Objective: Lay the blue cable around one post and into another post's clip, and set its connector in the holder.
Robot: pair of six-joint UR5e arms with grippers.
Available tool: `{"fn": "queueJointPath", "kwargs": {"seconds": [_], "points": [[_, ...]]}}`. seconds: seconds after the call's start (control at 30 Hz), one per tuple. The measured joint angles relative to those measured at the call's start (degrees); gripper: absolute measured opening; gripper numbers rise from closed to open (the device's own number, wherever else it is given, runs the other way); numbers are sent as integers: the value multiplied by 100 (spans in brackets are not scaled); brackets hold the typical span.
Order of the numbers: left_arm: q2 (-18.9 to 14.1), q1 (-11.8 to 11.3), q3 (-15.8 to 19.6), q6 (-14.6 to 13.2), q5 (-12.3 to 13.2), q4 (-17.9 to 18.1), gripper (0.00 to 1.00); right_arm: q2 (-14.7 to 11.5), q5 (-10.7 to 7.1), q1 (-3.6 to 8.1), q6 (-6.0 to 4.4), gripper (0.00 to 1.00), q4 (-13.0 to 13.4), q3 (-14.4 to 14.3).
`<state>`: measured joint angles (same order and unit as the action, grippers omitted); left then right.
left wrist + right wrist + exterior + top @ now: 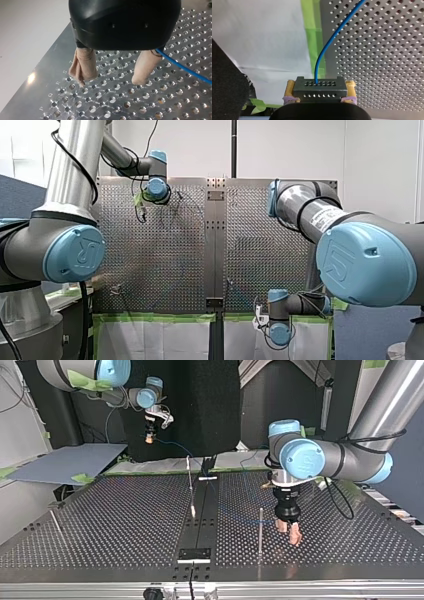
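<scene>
In the right wrist view my right gripper (319,96) is shut on the black connector (319,86), its yellow pads (291,87) on both sides. The blue cable (329,42) leaves the connector and runs out over the perforated plate. In the top view my right gripper (148,436) hangs above the table's far edge. My left gripper (289,533) stands open just over the plate, beside a thin post (260,527). Its beige fingers (83,65) hold nothing. The blue cable (182,67) passes close beside one of them, and I cannot tell if it touches.
A second post (190,482) rises near the black middle rail (202,510), and a third post (56,522) leans at the top view's left. A small black bracket (208,465) sits at the rail's far end. Green tape (312,30) lines the table's edge.
</scene>
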<state>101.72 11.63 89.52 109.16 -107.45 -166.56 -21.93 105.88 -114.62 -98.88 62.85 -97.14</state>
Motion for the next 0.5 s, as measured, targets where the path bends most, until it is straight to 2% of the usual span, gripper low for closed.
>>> {"fn": "queueJointPath", "kwargs": {"seconds": [0.23, 0.5], "points": [[0, -1, 1, 15, 0, 0, 100, 368, -19, -5, 14, 0, 369, 38], [0, -2, 1, 17, 0, 0, 100, 762, -25, -3, 86, 0, 761, 41]]}}
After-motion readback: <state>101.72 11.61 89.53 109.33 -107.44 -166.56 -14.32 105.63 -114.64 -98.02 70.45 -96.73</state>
